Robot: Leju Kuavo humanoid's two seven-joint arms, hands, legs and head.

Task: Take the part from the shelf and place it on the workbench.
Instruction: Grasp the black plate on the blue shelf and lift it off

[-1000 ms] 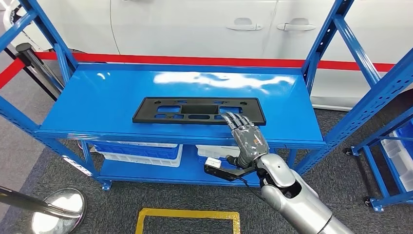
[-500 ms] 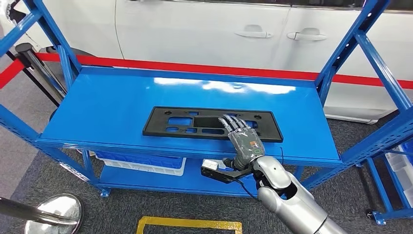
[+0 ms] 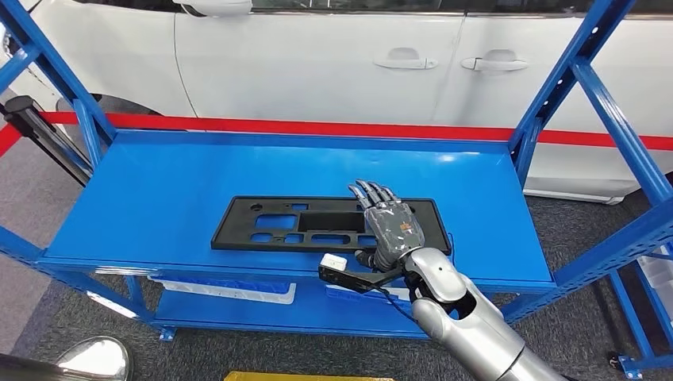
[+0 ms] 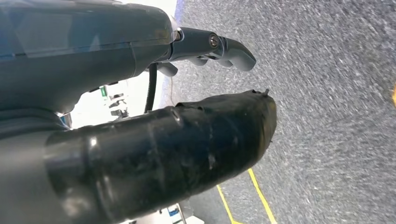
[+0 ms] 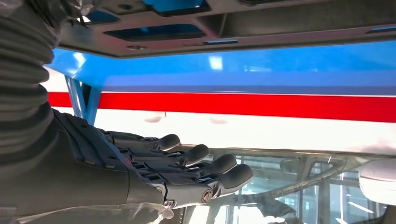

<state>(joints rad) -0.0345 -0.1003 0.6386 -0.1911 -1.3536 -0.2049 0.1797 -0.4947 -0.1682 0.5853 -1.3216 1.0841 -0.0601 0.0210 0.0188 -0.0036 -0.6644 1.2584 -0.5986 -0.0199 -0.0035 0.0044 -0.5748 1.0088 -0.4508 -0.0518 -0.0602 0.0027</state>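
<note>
The part [image 3: 301, 225] is a flat black plate frame with several cut-outs, lying on the blue shelf's top deck [image 3: 159, 190] near its front edge. My right hand [image 3: 389, 222] reaches over the part's right section with its fingers stretched out flat, their tips at the part's far edge. In the right wrist view the fingers [image 5: 187, 163] are straight and spread, with a gap between them and the part [image 5: 261, 23]. It holds nothing. My left hand [image 4: 154, 116] hangs over grey carpet, thumb apart from the fingers, with nothing in it.
A white car [image 3: 317, 55] stands right behind the shelf, with a red band [image 3: 317, 127] along the shelf's back. Blue uprights [image 3: 571, 87] flank the deck on both sides. Bins [image 3: 230, 287] sit on the lower shelf. A stanchion base [image 3: 91, 361] is at the lower left.
The whole picture has shifted, so the camera moved closer. My right hand has reached farther forward, from the part's near edge to across its right section.
</note>
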